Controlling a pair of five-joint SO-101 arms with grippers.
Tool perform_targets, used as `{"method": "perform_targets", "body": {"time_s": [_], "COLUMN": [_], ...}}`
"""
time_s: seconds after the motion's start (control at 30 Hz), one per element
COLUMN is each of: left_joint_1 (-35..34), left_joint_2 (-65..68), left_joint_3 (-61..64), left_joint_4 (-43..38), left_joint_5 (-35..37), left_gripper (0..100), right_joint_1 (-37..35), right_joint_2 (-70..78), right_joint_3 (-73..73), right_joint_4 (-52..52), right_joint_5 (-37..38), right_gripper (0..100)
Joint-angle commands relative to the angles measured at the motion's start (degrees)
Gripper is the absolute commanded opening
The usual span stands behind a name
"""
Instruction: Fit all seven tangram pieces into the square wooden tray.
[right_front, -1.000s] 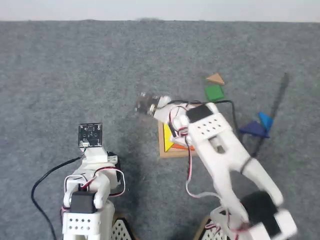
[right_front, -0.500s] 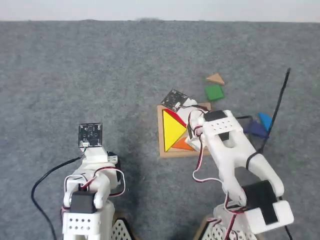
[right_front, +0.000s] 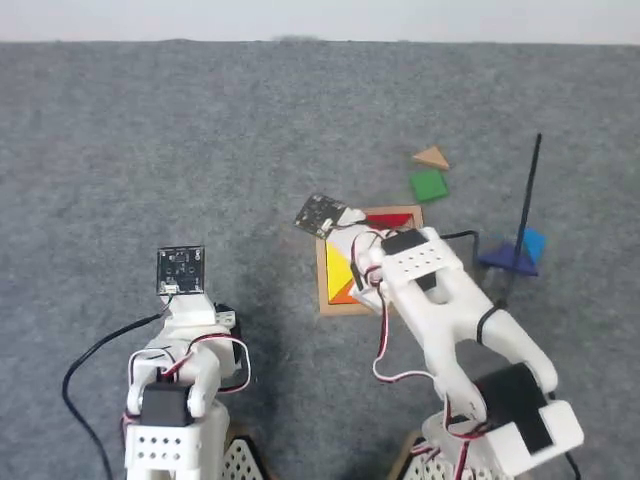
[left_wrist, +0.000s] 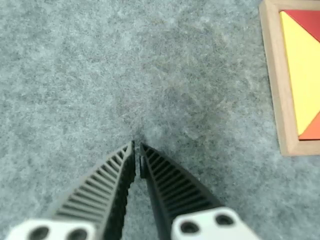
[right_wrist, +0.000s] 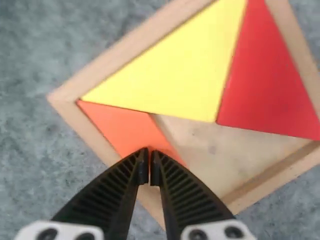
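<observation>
Centre of the high view: the white right arm (right_front: 440, 290) covers most of the square wooden tray (right_front: 323, 280). Only slivers show of the yellow triangle (right_front: 337, 268), the orange parallelogram (right_front: 343, 294) and the red triangle (right_front: 390, 219). At right, a thin black cable (right_front: 522, 220) crosses the light blue piece (right_front: 535, 243), whose shape is unclear. The left wrist view's edge cuts the tray off.

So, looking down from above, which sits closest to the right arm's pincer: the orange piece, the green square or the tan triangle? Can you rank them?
1. Orange piece: inside the wooden tray, directly below the right pincer.
2. Green square: outside the tray, beyond its far corner.
3. Tan triangle: just past the green square, farthest away.
</observation>
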Motion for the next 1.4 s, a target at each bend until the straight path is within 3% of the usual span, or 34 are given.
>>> {"method": "perform_targets", "body": {"time_s": [0.0,0.23,0.4,0.6,0.93,1.2,1.37], "left_joint_1": [-0.4,-0.4,-0.4,-0.4,-0.4,-0.4,-0.4], "left_joint_2": [-1.1,-1.1,-1.1,-1.1,-1.1,-1.1,-1.1], "left_joint_3": [-0.7,-0.7,-0.7,-0.7,-0.7,-0.7,-0.7], "left_joint_4": [0.1,0.1,0.1,0.1,0.1,0.1,0.1], "left_joint_5": [-0.6,-0.6,-0.6,-0.6,-0.6,-0.6,-0.6], "left_gripper": [1,1,1,1,1,1,1], "right_joint_1": [-1.2,2.0,9.7,14.4,15.7,22.5,24.2], "right_joint_2": [-1.9,-17.7,-20.1,-6.8,22.1,40.3,49.5], "right_joint_3": [0.9,0.4,-10.3,-24.1,-37.5,-55.1,-61.4], "right_joint_4": [-0.5,5.0,9.7,5.5,-17.7,-19.5,-19.2], "right_joint_5": [-0.9,-6.3,-6.5,-14.7,-18.3,-36.7,-38.2], "right_gripper": [1.6,2.8,15.0,25.5,26.7,26.6,26.6]}}
